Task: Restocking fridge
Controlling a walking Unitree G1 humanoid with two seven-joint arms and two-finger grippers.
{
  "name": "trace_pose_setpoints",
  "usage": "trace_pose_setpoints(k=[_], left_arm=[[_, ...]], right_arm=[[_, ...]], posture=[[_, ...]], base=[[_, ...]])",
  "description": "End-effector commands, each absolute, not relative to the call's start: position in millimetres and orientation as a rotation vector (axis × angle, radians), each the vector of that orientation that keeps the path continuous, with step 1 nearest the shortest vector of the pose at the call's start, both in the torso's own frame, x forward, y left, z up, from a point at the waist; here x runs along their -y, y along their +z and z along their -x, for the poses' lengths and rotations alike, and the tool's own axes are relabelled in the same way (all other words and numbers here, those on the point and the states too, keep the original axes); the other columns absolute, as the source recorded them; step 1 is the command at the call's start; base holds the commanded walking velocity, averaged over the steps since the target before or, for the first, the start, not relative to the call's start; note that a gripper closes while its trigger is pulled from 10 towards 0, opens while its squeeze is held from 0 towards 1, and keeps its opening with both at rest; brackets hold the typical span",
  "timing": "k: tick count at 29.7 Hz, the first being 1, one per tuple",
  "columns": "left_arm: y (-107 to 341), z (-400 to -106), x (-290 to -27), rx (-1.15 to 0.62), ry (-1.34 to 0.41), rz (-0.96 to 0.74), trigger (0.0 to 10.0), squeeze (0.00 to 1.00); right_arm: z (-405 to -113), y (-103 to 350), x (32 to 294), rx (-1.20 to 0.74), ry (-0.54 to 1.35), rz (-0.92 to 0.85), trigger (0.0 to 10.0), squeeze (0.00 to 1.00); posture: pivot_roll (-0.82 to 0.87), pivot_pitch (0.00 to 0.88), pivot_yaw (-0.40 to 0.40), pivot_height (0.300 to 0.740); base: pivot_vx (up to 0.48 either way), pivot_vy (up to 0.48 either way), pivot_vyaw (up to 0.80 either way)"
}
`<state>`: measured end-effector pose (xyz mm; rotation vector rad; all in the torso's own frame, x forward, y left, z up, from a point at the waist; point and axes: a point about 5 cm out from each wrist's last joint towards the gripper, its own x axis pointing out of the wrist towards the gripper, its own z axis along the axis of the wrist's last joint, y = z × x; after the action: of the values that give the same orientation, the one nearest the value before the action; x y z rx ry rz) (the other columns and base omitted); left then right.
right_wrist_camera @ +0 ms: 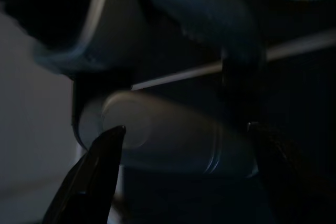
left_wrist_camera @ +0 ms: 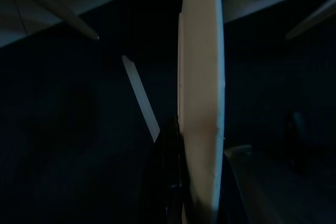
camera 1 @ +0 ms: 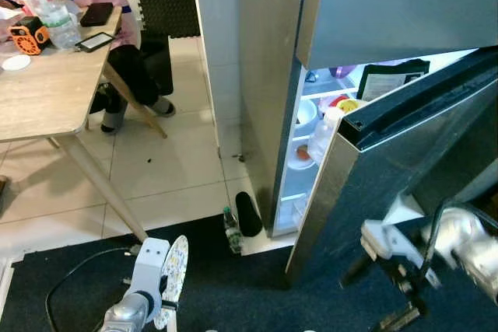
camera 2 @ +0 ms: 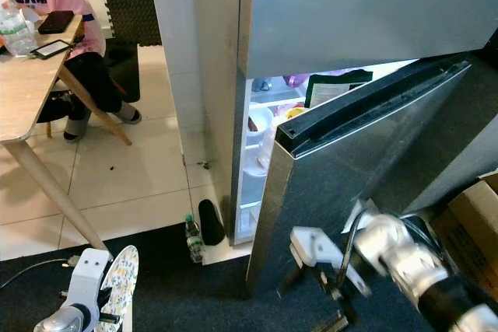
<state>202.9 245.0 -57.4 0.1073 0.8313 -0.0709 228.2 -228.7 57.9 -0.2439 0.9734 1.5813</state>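
Note:
The fridge (camera 1: 272, 75) stands ahead with its lower steel door (camera 1: 405, 169) swung open towards me. Lit shelves (camera 1: 311, 126) inside hold a white bowl, a clear bottle (camera 1: 321, 134) and coloured containers. My left gripper (camera 1: 159, 291) is low at the front left, shut on a patterned plate (camera 1: 173, 274) held on edge; the left wrist view shows the plate's pale rim (left_wrist_camera: 202, 103) between the fingers. My right gripper (camera 1: 381, 297) hangs open just in front of the door's lower part, holding nothing, with its fingertips (right_wrist_camera: 107, 145) spread wide.
A small bottle (camera 1: 230, 232) and a black object (camera 1: 249, 214) stand on the floor by the fridge's base. A person sits at a wooden table (camera 1: 47, 91) at the far left. A cardboard box (camera 2: 475, 215) is at the right. Dark carpet (camera 1: 233, 293) lies underfoot.

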Motion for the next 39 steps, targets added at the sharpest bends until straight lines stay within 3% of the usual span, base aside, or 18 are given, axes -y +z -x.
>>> trace_pose_setpoints(k=[1,3,4,6,10,13,15,22,25,30,39], left_arm=[[-61.8,-198.1,-240.4,-0.850,-0.067,-0.087,10.0,0.00],[-59.6,-200.1,-244.0,-0.836,-0.047,-0.083,10.0,0.00],[-59.6,-200.1,-244.0,-0.836,-0.047,-0.083,10.0,0.00],[-54.6,-206.5,-247.2,-0.802,-0.028,-0.083,10.0,0.00],[-48.7,-214.4,-249.2,-0.761,-0.015,-0.075,10.0,0.00],[-27.9,-240.8,-251.7,-0.615,0.020,0.046,10.0,0.00],[-15.3,-254.9,-251.8,-0.542,0.002,0.058,10.0,0.00],[11.0,-282.4,-243.8,-0.405,-0.091,0.055,10.0,0.00],[24.1,-295.9,-223.4,-0.331,-0.260,0.084,10.0,0.00],[28.0,-299.0,-209.3,-0.310,-0.378,0.007,10.0,0.00],[40.0,-310.0,-203.4,-0.245,-0.359,-0.018,10.0,0.00]], right_arm=[[-220.0,39.4,238.7,-1.062,1.476,0.246,10.0,0.00],[-211.1,12.3,249.8,-1.117,1.270,0.182,10.0,0.00],[-211.1,12.3,249.8,-1.117,1.270,0.182,10.0,0.00],[-201.8,-15.5,259.5,-1.148,1.001,0.184,10.0,0.00],[-197.1,-30.6,266.0,-1.137,0.778,0.197,10.0,0.00],[-176.8,-53.6,280.3,-1.134,0.326,0.120,10.0,0.00],[-164.0,-61.6,282.4,-1.160,0.224,0.101,10.0,0.00],[-142.5,-76.7,275.7,-1.209,0.114,0.091,10.0,0.00],[-130.6,-85.8,265.9,-1.238,0.082,0.091,10.0,0.00],[-128.4,-88.7,260.7,-1.234,0.071,0.098,10.0,0.00],[-130.9,-90.8,252.0,-1.220,0.066,0.084,10.0,0.00]], posture=[[-0.04,0.038,-0.024,0.740],[-0.04,0.038,-0.024,0.740],[-0.04,0.038,-0.024,0.740],[-0.03,0.031,-0.024,0.740],[-0.03,0.027,-0.023,0.740],[-0.03,0.020,-0.012,0.740],[-0.03,0.018,-0.008,0.740],[-0.03,0.014,0.003,0.740],[-0.03,0.014,0.010,0.740],[-0.02,0.013,0.014,0.740],[-0.03,0.011,0.020,0.740]], base=[[0.000,0.000,0.00],[0.000,0.000,0.00],[0.000,0.000,0.00],[0.000,0.000,0.00],[0.000,0.000,0.00],[0.000,0.000,-0.16],[0.000,0.000,-0.59],[0.000,0.000,-0.71],[0.000,0.000,-0.73],[0.000,0.000,-0.29],[0.000,0.000,0.00]])
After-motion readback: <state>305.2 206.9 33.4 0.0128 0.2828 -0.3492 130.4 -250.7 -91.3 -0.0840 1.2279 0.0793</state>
